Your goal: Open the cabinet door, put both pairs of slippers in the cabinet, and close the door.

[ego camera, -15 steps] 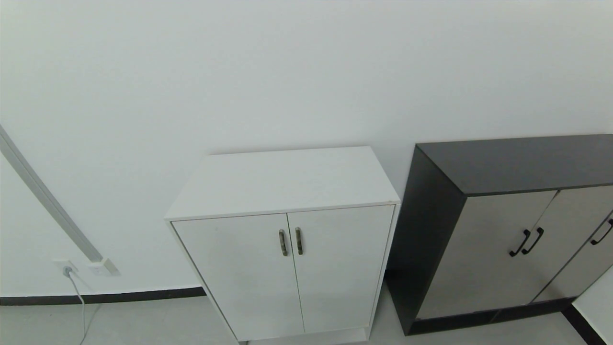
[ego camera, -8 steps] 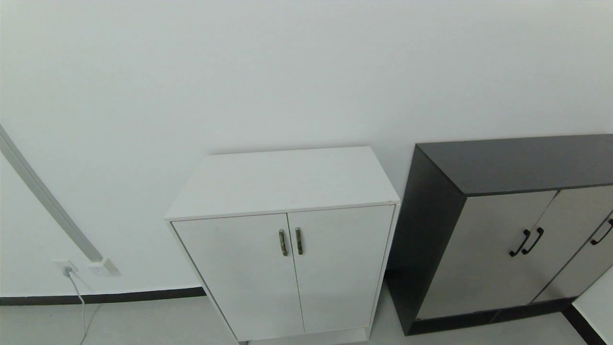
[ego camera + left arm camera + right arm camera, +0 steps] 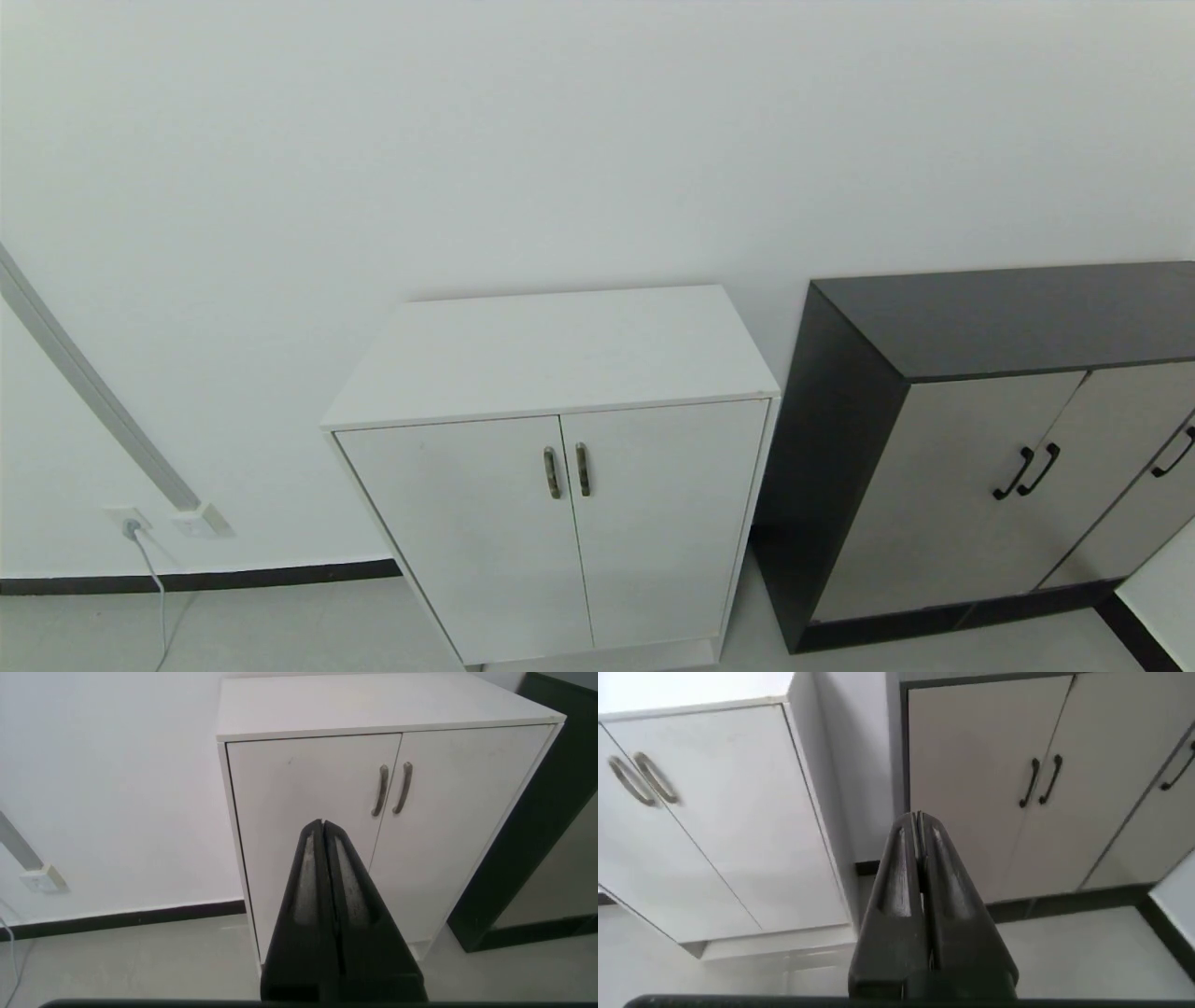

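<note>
Against the wall (image 3: 560, 140), the dark cabinet (image 3: 1008, 317) stands just right of the white cabinet (image 3: 551, 355). The white one's doors (image 3: 476, 532) are shut, hiding its contents, with the handles (image 3: 553, 472) side by side. The left gripper (image 3: 322, 826) and right gripper (image 3: 918, 817) hang before them, clenched on nothing. Neither cabinet has moved since earlier.

The white cabinet (image 3: 551, 355) has shut doors (image 3: 653, 523), so its inside is hidden. In the head view its bottom is cut off. The black cabinet (image 3: 1008, 317) beside it runs off the right edge.
</note>
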Available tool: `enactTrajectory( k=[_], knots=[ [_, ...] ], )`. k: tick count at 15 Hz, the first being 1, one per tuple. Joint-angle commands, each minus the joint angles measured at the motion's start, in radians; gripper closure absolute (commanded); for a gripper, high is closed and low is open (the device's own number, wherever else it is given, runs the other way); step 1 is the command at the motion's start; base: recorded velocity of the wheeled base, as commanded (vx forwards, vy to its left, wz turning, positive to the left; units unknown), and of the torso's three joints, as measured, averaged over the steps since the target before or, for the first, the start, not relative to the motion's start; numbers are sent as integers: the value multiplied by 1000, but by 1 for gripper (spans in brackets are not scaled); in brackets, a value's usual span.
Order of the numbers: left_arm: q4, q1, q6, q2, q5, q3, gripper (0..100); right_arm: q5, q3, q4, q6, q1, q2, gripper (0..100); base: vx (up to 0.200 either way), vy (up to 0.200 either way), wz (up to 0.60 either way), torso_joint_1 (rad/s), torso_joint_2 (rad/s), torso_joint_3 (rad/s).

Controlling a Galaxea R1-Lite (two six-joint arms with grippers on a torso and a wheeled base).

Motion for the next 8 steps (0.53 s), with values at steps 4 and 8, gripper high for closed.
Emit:
enactTrajectory(
  k=[4, 8],
  knots=[
    [0, 0, 0, 1, 0, 0, 100, -53, 0, -8, 34, 12, -64, 100, 0, 0, 0, 0, 0, 0],
    [0, 0, 2, 1, 2, 0, 100, -48, 0, -5, 28, 12, -64, 100, 0, 0, 0, 0, 0, 0]
  ],
)
